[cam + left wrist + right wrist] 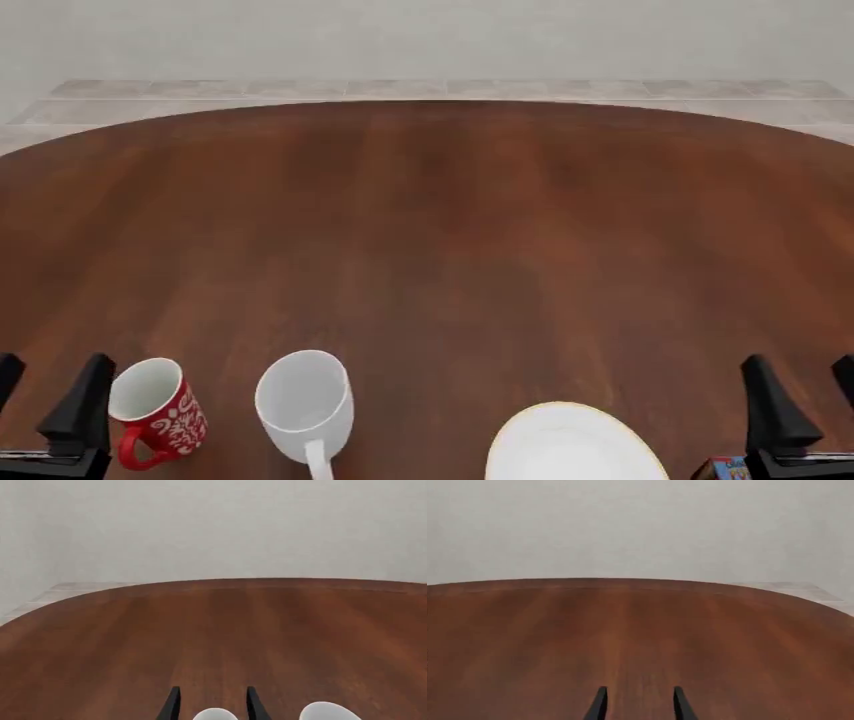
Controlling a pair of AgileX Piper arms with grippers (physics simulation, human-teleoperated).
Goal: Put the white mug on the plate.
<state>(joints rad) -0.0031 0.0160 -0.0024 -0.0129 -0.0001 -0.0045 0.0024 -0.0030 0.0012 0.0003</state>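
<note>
Gaping apart, seemingly empty: left hand, right hand, beside table.

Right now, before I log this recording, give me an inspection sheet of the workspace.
Surface: brown wooden table, rounded far edge.
Job's things: white mug upright near the front edge, handle toward the camera; plate to its right, bare, partly cut off by the frame.
Clutter: red mug with white lettering, left of the white mug; a small colourful item at the bottom right corner, unidentifiable.
Grippers: left gripper and right gripper both open, holding nothing.
Cables: nothing seen.
Surroundings: plain pale wall, light tiled floor.
</note>
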